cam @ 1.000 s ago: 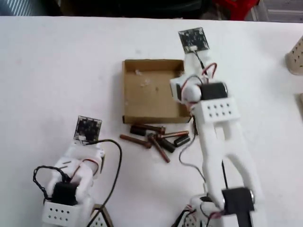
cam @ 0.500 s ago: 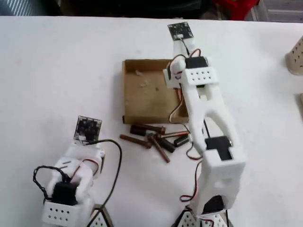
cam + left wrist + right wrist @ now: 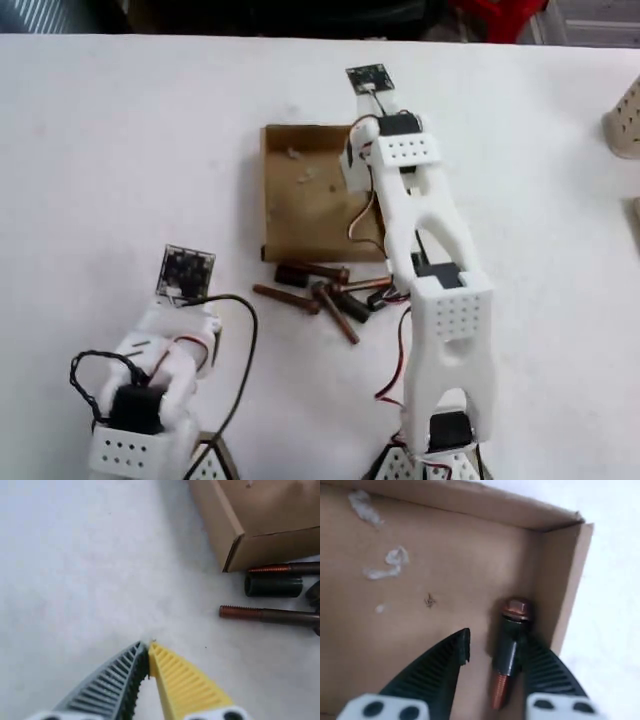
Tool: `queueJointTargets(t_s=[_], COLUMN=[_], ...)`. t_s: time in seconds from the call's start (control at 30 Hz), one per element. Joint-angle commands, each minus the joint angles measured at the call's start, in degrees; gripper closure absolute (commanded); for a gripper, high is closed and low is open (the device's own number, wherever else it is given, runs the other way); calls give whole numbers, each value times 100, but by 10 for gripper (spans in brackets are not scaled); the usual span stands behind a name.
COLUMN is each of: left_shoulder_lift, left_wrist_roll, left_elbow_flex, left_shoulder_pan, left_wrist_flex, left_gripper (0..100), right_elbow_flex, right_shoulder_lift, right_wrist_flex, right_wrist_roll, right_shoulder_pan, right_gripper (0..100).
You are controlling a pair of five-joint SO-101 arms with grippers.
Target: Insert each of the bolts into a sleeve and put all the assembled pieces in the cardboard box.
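The cardboard box [image 3: 300, 215] lies open at the table's middle. My right gripper [image 3: 497, 640] is low inside it near a corner, open. A copper bolt in a black sleeve [image 3: 511, 645] lies between the fingers, close against one of them, beside the box wall [image 3: 560, 580]. Loose copper bolts and black sleeves [image 3: 330, 290] lie in a pile just in front of the box. In the left wrist view a bolt [image 3: 270, 615] and a black sleeve [image 3: 273, 586] lie beside the box corner [image 3: 260, 545]. My left gripper [image 3: 148, 647] is shut and empty above bare table, well short of the pile.
Small white paper scraps [image 3: 390, 562] lie on the box floor. A beige perforated object [image 3: 625, 120] stands at the far right edge. The left arm [image 3: 150, 380] sits at the near left, with white table around it.
The right arm has stretched forward and swung left, bringing its wrist from the box's right rim to over the box's inside. The left arm and the pile have not moved.
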Motion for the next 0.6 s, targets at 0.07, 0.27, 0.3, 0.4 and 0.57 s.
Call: queueJointTargets(t_s=[0.07,0.27,0.3,0.4,0.57], left_shoulder_lift=[-66,-66,-66,-66,-66], left_wrist_roll=[-53,-53,-53,-53,-53], left_elbow_flex=[-9,-9,-9,-9,-9], left_shoulder_pan=[-66,-66,-66,-66,-66], left_wrist_flex=[0,0,0,-9,-9], left_gripper=[976,976,976,975,974], right_elbow_flex=[-1187,-2532,-2655,-2690,-2637], right_shoulder_lift=[-101,-92,-92,-101,-215], right_wrist_flex=[1015,2545,2668,2703,2703], right_wrist_roll=[132,132,132,132,132], right_shoulder_pan=[66,127,145,215,338], right_gripper=[865,902,906,927,946])
